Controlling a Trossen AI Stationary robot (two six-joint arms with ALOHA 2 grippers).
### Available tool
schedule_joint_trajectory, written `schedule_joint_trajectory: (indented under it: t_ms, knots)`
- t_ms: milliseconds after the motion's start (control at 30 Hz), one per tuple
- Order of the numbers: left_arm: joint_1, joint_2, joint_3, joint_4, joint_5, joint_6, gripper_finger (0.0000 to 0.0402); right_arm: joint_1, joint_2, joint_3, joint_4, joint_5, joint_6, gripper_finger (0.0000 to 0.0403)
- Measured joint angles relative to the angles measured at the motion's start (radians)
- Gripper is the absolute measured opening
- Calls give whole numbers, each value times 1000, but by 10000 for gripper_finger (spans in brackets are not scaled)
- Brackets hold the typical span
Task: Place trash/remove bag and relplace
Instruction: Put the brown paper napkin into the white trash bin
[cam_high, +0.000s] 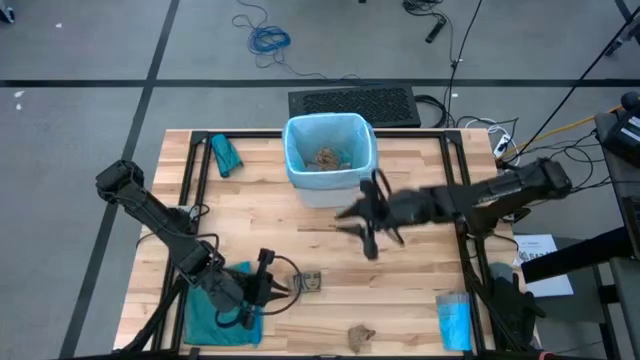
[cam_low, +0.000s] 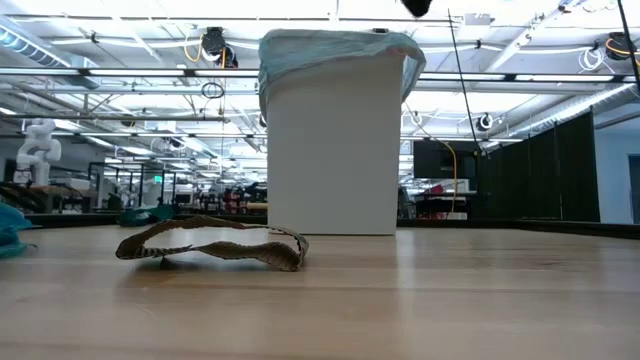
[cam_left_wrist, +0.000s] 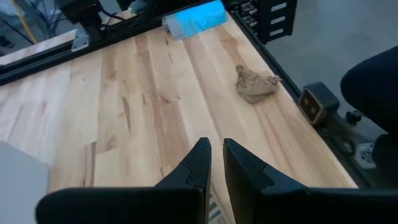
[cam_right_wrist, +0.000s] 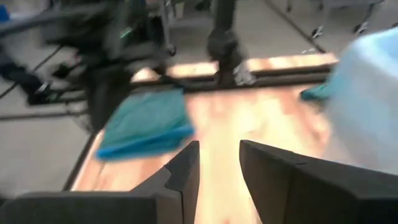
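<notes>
A white bin (cam_high: 303, 187) stands at the table's far middle, lined with the pale blue bag (cam_high: 296, 135), whose rim folds over the bin's top (cam_low: 330, 45). Brown crumpled trash (cam_high: 327, 158) lies inside. One brown scrap (cam_high: 362, 337) lies near the front edge, also seen in the left wrist view (cam_left_wrist: 255, 83). A flat brown-edged piece (cam_high: 308, 282) lies on the table (cam_low: 215, 245). My left gripper (cam_high: 283, 288) hovers beside that piece, shut (cam_left_wrist: 216, 163), with nothing between its fingers. My right gripper (cam_high: 352, 228) is in the air near the bin's front, open (cam_right_wrist: 217, 162) and empty.
A rolled teal bag (cam_high: 225, 155) lies at the far left. A flat teal bag (cam_high: 215, 318) lies under my left arm at the near left. A small blue packet (cam_high: 455, 320) sits at the near right. A keyboard (cam_high: 352, 103) lies beyond the bin.
</notes>
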Motion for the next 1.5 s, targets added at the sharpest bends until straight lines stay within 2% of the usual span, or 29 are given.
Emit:
schedule_joint_trajectory:
  t_ms: [200, 333, 633, 800, 1033, 1300, 1500]
  knots:
    - [23, 0, 0, 4, -2, -3, 40, 180, 23, 0, -174, 91, 199, 96]
    - [32, 0, 0, 4, -2, -3, 40, 270, 96, 0, -192, 156, 313, 96]
    - [35, 0, 0, 20, -1, -4, 40, 398, 331, 0, -151, 147, 498, 96]
    - [36, 0, 0, 21, -1, -4, 40, 470, 399, 0, -132, 142, 568, 97]
    - [36, 0, 0, 24, -1, -4, 40, 518, 437, -1, -27, 144, 571, 131]
    - [36, 0, 0, 26, 0, -28, 40, 536, 542, -1, -28, 64, 656, 193]
    - [36, 0, 0, 25, 0, -30, 40, 534, 574, -1, 45, 65, 675, 211]
